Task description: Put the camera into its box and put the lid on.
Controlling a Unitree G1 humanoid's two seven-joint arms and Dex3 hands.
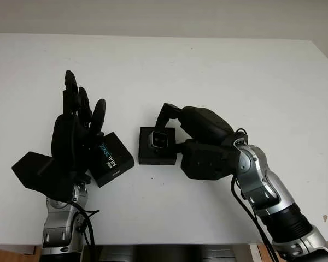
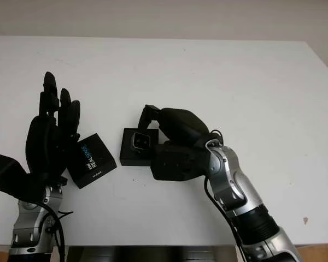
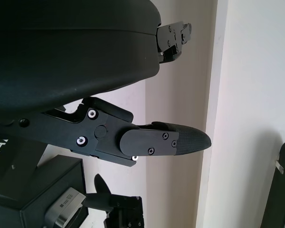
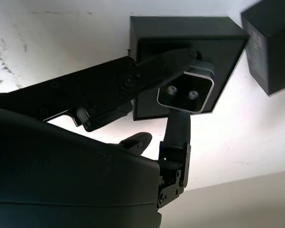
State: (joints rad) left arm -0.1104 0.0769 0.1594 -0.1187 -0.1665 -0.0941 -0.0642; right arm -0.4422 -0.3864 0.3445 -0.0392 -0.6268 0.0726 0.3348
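Observation:
The small silver camera (image 1: 158,140) sits in the opening of its black box (image 1: 145,155) at the table's middle. My right hand (image 1: 167,132) reaches in from the right and rests half open on the camera (image 4: 186,92), one finger (image 4: 154,71) across its top and another (image 4: 178,126) at its far side. Whether it is fully seated in the box I cannot tell. The black lid (image 1: 112,158), with printed lettering, lies just left of the box. My left hand (image 1: 83,101) is open and raised upright beside the lid, touching neither lid nor box.
The white table (image 1: 218,71) stretches wide behind and to the right of the box. Its front edge (image 1: 169,240) runs close below both arms. A black cable (image 1: 246,213) loops along my right forearm.

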